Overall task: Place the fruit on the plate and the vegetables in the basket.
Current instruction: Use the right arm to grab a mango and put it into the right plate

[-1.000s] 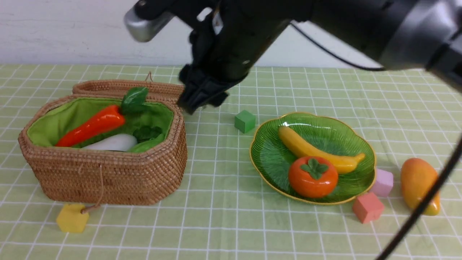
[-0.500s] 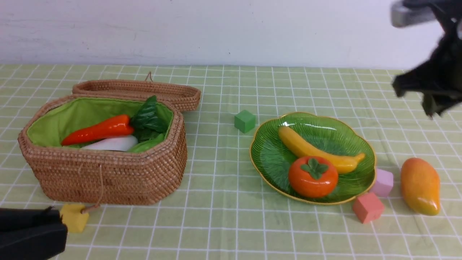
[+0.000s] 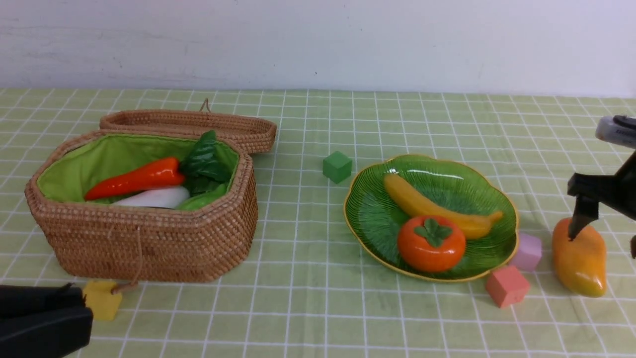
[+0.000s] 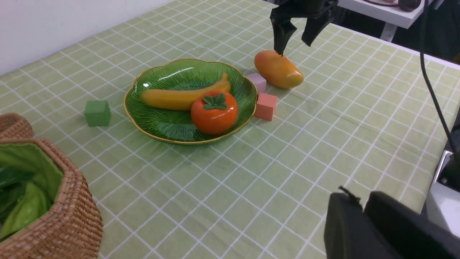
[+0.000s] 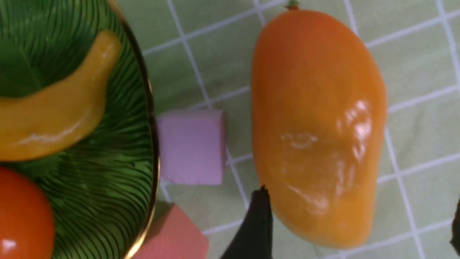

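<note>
right now my right gripper (image 4: 295,37) hangs just above the mango (image 3: 579,257), jaws spread wide w/ nothing between them; 1 fingertip (image 5: 258,223) sits by the mango's side, whether touching i can't tell. the mango lies on the checked cloth (image 3: 308,308), just beside the plate (image 3: 367,219) but not on it, w/ a pink cube (image 3: 526,251) and a red cube (image 3: 506,286) between them at the rim. on the plate: banana (image 3: 437,206) lying across, persimmon (image 3: 431,243) touching it on the near side. my left gripper (image 3: 74,308) is held high at the near left corner by a yellow cube (image 3: 100,300), fingers pressed together, holding nothing i can see. the basket (image 3: 149,238) stands open on the left, lid (image 3: 189,122) lying behind it; inside, the carrot (image 3: 134,179) lies over the white radish (image 3: 154,197), green leaves at their right end. other veg in there i can't make out. 1 green cube (image 3: 337,166) sits btw basket and plate.
</note>
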